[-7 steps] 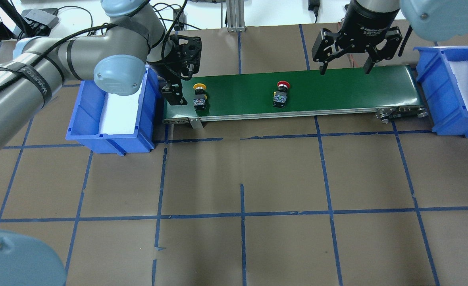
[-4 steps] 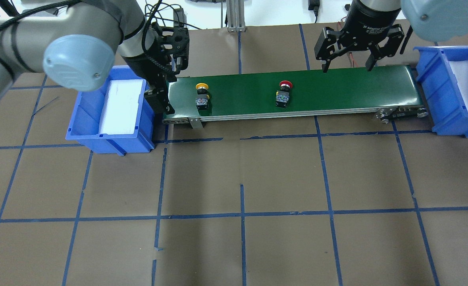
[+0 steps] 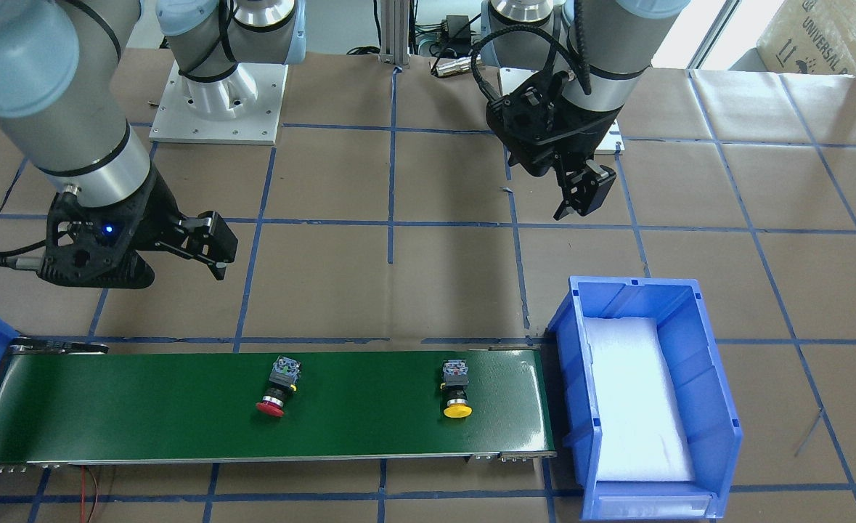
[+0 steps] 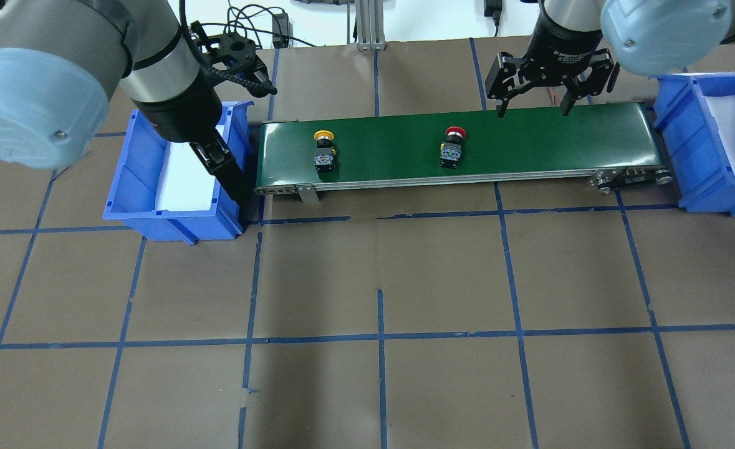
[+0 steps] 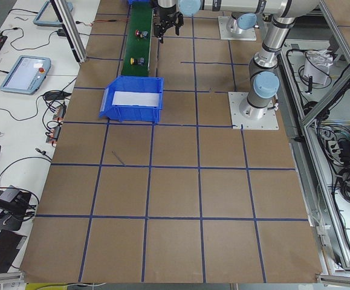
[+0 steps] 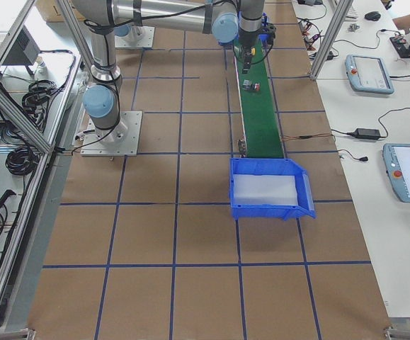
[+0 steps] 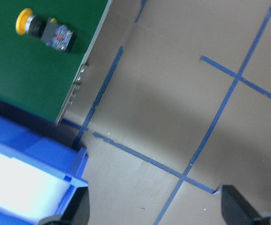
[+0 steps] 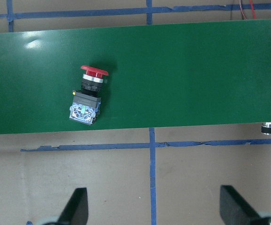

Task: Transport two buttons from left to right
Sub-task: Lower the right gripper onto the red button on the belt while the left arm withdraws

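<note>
Two to report, each lying on its side on the green conveyor belt [image 4: 560, 143], cap pointing to the far edge. Finding the red button [image 4: 453, 149] near the belt's middle and the yellow button [image 4: 324, 153] close to its left end, well apart from each other. Seeing the right end effector [image 4: 533, 112] hovering high by the belt, to the right of the red button, with fingers spread wide and gripping nothing. Seeing the left end effector [image 3: 580, 197] hanging above the bench [image 4: 379, 280] beside the left blue bin [image 4: 155, 218] and the belt's left end, clear of the yellow button, likewise with fingers wide apart and carrying nothing. Noting a second blue bin [image 4: 685, 143] just off the belt's right end.
</note>
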Action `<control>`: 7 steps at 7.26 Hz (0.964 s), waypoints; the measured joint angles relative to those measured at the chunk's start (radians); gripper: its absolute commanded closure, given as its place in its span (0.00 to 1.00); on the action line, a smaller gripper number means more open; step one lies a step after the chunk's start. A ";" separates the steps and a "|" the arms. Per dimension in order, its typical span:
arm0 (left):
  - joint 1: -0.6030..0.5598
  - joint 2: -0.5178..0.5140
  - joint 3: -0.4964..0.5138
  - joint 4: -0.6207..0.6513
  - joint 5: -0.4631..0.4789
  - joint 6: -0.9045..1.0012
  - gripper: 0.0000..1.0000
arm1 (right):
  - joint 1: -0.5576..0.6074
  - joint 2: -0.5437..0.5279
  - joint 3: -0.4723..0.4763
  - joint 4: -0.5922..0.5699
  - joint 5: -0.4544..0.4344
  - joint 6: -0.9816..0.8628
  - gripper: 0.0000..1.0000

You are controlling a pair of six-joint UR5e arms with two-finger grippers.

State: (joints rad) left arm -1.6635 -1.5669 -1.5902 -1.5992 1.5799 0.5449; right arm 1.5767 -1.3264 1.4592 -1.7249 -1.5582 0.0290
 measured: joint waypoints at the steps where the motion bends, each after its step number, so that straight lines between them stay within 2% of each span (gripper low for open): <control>1: 0.001 0.016 -0.005 0.001 0.011 -0.189 0.01 | 0.000 0.010 0.001 -0.008 -0.002 0.003 0.00; 2: 0.001 0.028 -0.009 0.004 0.015 -0.320 0.00 | 0.001 0.014 0.003 -0.010 -0.001 0.005 0.00; 4: 0.006 0.040 -0.015 0.054 0.016 -0.467 0.00 | 0.000 0.013 0.004 -0.010 -0.006 0.004 0.00; 7: 0.015 0.041 -0.017 0.097 0.015 -0.492 0.00 | -0.002 0.026 0.007 -0.012 -0.003 0.006 0.00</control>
State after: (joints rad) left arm -1.6489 -1.5260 -1.6075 -1.5024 1.5950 0.0528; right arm 1.5750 -1.3001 1.4659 -1.7364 -1.5610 0.0350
